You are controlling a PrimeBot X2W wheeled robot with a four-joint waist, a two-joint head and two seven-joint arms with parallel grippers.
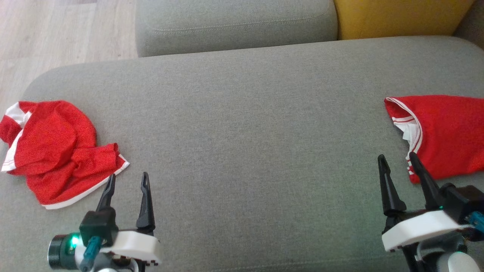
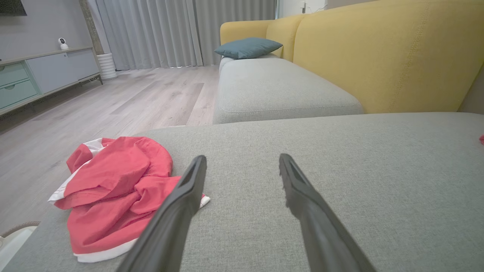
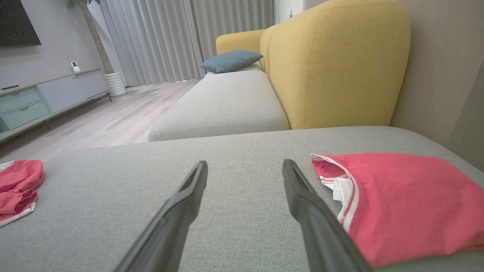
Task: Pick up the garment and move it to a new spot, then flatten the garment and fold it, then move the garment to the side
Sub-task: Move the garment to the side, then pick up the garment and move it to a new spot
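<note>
The left gripper (image 1: pixel 128 175) is low at the front of the gray sofa seat (image 1: pixel 245 132). Its two dark fingers are wide apart and hold nothing. The tip of its left finger is just beside the white edge of the crumpled red shirt (image 1: pixel 56 147). I cannot tell if it touches the shirt.

The right gripper (image 1: pixel 396 155) is at the front on the other side. Its fingers are wide apart too, and they hold nothing. Its right finger is by the edge of the folded red shirt (image 1: pixel 446 132). I cannot tell if it touches.

The crumpled red shirt lies in a heap at the left end of the seat. The folded red shirt lies flat at the right end. The two shirts are well apart, with bare seat between them.

Farther back is another gray seat (image 1: pixel 234 22) and a yellow sofa back (image 1: pixel 397 17). A blue pillow (image 2: pixel 247 47) lies at the far end.
</note>
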